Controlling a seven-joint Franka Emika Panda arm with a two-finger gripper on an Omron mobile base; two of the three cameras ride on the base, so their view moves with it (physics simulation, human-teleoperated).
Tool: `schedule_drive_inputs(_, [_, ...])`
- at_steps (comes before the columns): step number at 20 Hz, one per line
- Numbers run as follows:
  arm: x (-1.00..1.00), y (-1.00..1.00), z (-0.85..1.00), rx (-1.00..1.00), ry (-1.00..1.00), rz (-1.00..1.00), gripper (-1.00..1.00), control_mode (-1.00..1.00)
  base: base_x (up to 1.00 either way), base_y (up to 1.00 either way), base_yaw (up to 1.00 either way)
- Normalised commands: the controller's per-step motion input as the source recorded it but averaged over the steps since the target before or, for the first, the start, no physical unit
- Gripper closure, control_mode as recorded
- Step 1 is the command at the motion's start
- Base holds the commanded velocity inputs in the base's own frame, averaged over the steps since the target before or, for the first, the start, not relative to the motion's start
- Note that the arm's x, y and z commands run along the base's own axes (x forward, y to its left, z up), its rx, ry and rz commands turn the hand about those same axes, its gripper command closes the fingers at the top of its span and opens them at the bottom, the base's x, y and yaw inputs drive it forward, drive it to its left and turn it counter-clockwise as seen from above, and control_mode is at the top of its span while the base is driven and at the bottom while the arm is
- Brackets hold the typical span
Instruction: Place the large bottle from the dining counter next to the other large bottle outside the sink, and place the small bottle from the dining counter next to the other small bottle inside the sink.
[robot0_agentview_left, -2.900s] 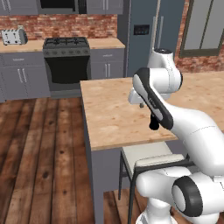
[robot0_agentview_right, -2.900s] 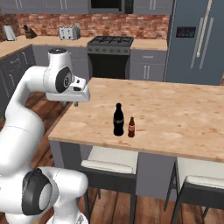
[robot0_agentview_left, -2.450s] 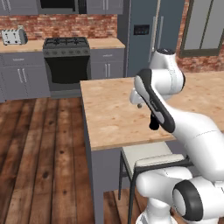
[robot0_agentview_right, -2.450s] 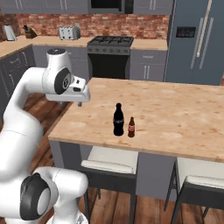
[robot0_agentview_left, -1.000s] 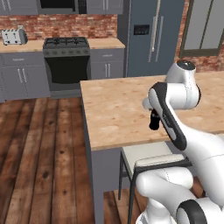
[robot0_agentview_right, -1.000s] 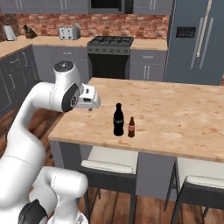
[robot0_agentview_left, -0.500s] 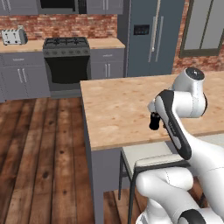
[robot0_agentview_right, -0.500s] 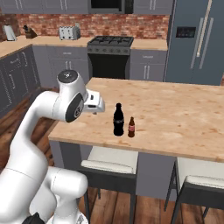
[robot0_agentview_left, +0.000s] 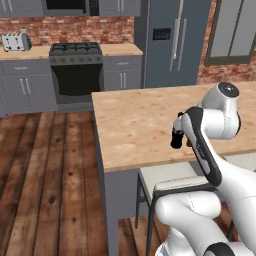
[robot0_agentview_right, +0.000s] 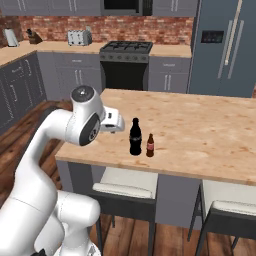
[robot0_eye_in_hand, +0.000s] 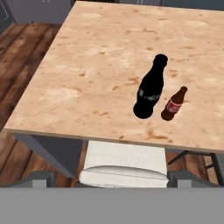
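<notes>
- Bottles are both standing upright on the worktop (robot0_agentview_right: 210, 145) near its front edge: large bottle (robot0_agentview_right: 135, 137) on the arm's side, small bottle (robot0_agentview_right: 150, 145) just beside it, farther out.
- Fingers (robot0_agentview_right: 118, 128) are sitting wide apart, empty, level with the large bottle and probably short of touching it, so it's getting reached first.

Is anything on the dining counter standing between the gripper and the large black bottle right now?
Nothing visible does. The large bottle stands upright on the dining counter, with only bare wood toward the gripper. The small bottle stands on its far side.
</notes>
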Motion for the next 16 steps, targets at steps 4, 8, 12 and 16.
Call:
schedule_drive_inputs(4, [0.0,-0.14,-0.05,0.0,0.0,0.0,-1.0,-1.0,0.0,0.0,0.0])
schedule_drive_inputs(8, [0.01,-0.18,-0.04,0.0,0.0,0.0,-1.0,-1.0,0.0,0.0,0.0])
schedule_drive_inputs(12, [0.14,-0.2,-0.08,0.0,0.0,0.0,-1.0,-1.0,0.0,0.0,0.0])
schedule_drive_inputs(16, [0.18,-0.18,-0.1,0.0,0.0,0.0,-1.0,-1.0,0.0,0.0,0.0])
